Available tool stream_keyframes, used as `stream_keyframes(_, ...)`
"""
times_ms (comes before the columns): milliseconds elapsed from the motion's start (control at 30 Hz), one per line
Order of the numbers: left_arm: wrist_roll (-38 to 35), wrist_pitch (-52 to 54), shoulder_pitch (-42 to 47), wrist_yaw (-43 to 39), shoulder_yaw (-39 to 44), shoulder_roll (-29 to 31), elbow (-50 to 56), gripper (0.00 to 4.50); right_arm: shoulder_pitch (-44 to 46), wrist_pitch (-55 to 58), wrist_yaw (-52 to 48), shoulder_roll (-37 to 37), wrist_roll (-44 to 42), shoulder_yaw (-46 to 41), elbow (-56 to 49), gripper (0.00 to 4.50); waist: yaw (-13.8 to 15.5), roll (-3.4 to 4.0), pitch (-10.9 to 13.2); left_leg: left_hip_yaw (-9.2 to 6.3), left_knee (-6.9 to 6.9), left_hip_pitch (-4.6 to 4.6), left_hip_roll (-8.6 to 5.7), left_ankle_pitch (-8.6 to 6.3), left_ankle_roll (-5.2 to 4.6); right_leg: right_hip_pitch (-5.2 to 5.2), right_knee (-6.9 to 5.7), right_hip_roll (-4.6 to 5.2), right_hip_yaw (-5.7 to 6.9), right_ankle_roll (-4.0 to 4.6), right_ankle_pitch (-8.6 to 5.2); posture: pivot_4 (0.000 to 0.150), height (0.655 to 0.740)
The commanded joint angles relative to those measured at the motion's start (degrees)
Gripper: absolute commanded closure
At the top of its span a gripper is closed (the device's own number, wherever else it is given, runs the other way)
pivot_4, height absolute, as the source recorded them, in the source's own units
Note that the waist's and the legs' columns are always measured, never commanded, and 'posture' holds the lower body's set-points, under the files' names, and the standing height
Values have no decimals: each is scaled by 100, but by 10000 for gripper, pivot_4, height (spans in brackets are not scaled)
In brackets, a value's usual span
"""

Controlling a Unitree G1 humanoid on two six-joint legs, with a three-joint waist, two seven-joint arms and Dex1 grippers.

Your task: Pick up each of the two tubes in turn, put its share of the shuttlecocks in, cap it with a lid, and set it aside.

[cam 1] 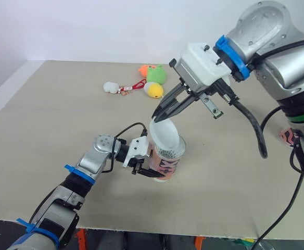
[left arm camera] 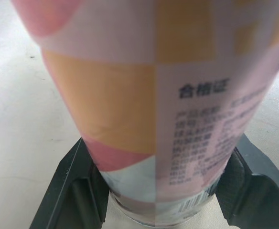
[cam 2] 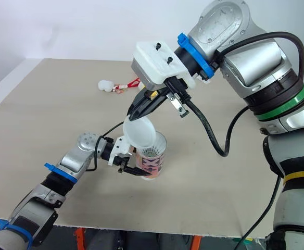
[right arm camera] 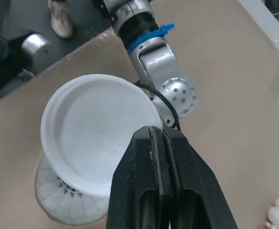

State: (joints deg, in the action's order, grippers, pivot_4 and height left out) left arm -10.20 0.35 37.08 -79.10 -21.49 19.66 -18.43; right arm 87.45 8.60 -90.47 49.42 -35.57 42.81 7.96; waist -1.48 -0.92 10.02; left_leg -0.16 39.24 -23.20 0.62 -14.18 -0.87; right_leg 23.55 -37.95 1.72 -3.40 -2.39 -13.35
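Left eye view: how many tubes on the table [cam 1: 48, 135]?
— One tube [cam 1: 165, 162], upright well back from the front edge. The left gripper [cam 1: 153, 169] clasps its lower part, a finger [left arm camera: 75, 191] on each side.
— Lids, shuttlecocks?
— One white lid [cam 1: 165, 134], tilted over the tube's mouth, its rim pinched between the right gripper's [cam 1: 157, 116] closed fingers. One shuttlecock [right arm camera: 68, 202] visible inside the mouth.
— Anything else?
— One white plush toy [cam 1: 110, 87] and a green, orange and yellow cluster [cam 1: 154, 80] at the far side; that cluster's count is unclear.
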Motion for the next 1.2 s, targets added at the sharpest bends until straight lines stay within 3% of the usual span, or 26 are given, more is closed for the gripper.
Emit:
stream_keyframes(33,283,139,-172,82,-110,184,-175,20325,-37,-422,-203,110,497,249,-158,43143,1,0,0,1,0,0,0,0,0,0,0,0,0,0,-1,1500,7323)
stream_keyframes(167,281,160,-183,78,-110,204,-141,20325,-233,-1091,-203,-91,1553,449,188,43143,2,-1,0,3,0,0,0,0,0,1,0,-6,-2,-3,1,1500,7323)
stream_keyframes(267,278,174,-190,72,-111,223,-123,20325,-259,-1330,-203,-198,1820,469,297,43143,3,-1,-1,3,0,0,4,0,0,3,-1,-14,-4,-2,3,1500,7323)
stream_keyframes(600,266,207,-205,106,-121,215,-91,20325,-6,-1285,-203,64,1192,840,-23,43143,4,-2,-2,-3,0,6,17,0,0,0,-1,-25,-1,8,1,1500,7323)
stream_keyframes(1200,244,209,-188,158,-102,219,-129,20325,-409,-1362,-203,172,1472,696,-735,43143,16,-3,-2,-9,-25,3,12,-2,2,4,0,-18,8,20,-15,1500,7323)
